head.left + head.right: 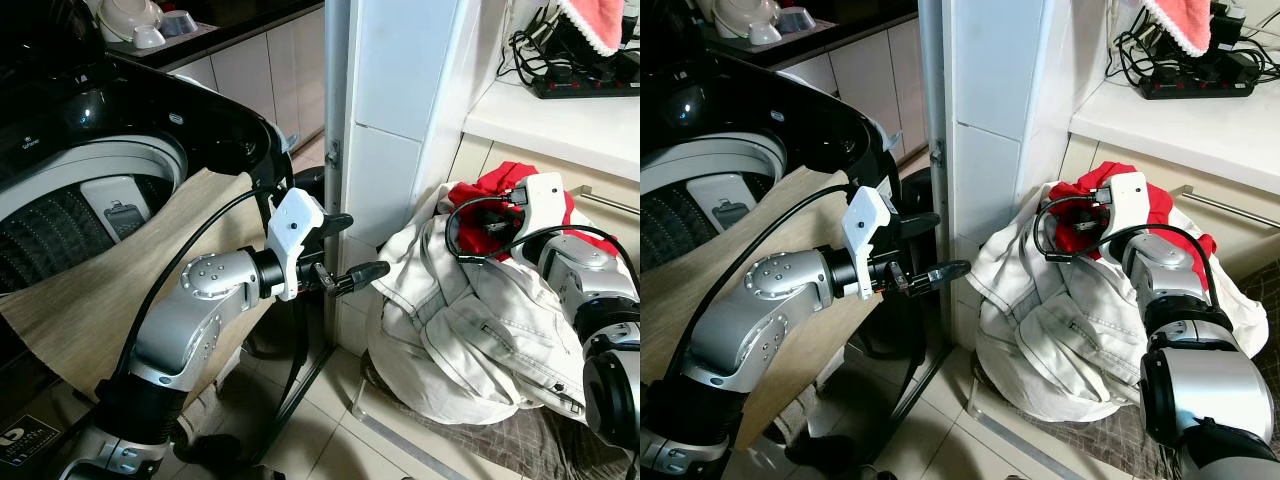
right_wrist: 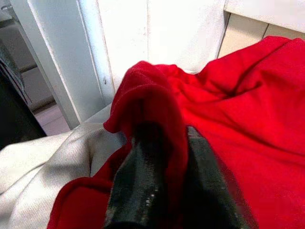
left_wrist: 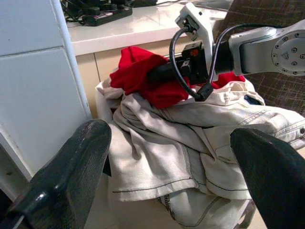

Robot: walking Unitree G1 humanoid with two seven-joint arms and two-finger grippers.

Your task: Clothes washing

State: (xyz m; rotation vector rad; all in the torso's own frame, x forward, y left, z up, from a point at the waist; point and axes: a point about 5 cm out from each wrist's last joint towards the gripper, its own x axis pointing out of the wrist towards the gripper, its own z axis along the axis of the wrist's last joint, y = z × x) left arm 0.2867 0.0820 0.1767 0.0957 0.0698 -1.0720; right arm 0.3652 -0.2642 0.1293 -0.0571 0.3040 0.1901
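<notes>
Far left, open top-loading black washing machine [image 1: 120, 150] with a beige ribbed cloth [image 1: 110, 300] draped over its front edge. Next along, left gripper [image 1: 350, 247] spread wide and empty — held just short of the cream denim jacket [image 1: 470, 330]. Further right, right gripper [image 2: 164, 157] pinched tight on a fold of the red fabric garment [image 2: 228, 119] — bunched atop the jacket pile, beside the white tiled pillar [image 1: 400, 100].

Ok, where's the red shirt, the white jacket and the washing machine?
red shirt [image 2: 248, 109], right wrist view, on its smooth front cloth.
white jacket [image 1: 470, 330], left eye view, on the middle of its crumpled body.
washing machine [image 1: 60, 165], left eye view, on the pale rim around the drum.
</notes>
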